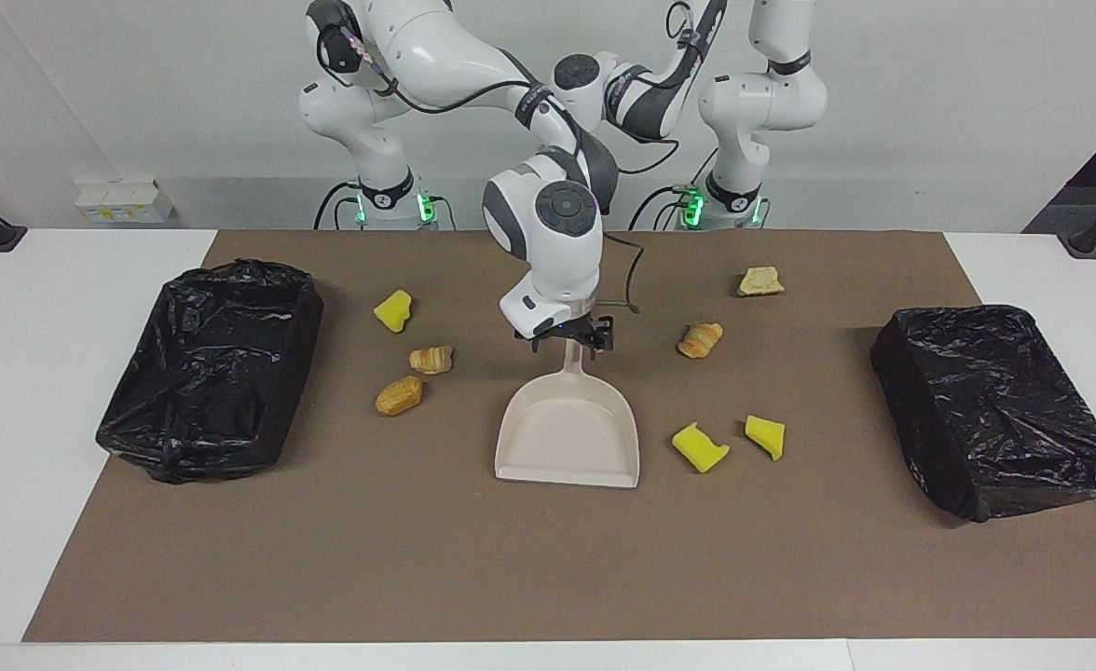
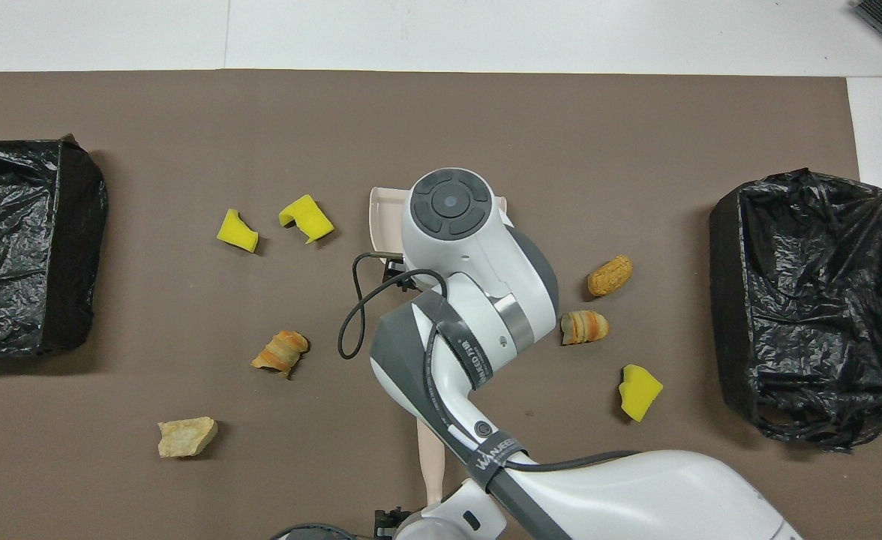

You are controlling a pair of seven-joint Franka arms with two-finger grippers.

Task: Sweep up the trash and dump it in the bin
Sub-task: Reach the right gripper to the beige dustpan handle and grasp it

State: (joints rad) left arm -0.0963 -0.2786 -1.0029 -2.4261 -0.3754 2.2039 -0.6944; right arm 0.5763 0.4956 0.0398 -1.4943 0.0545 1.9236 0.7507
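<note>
While the right hand [image 1: 568, 343] moves with fingers apart above the handle of the beige plastic dustpan [image 1: 568, 438], the trash [image 1: 700, 445], seven yellow sponge and golden pastry bits, lies scattered on the desk [image 1: 63, 373] at the pan's 3–4 and 7–10 o'clock, robots at 6. Left hand [image 2: 390, 519]: cannot tell whether apart or together.

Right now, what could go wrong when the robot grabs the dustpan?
The right gripper is open above the dustpan handle; gripping off-centre might tip the pan. The left gripper waits close by, near the brush, so the arms could bump. A swinging pan might knock the yellow sponge piece away.
</note>
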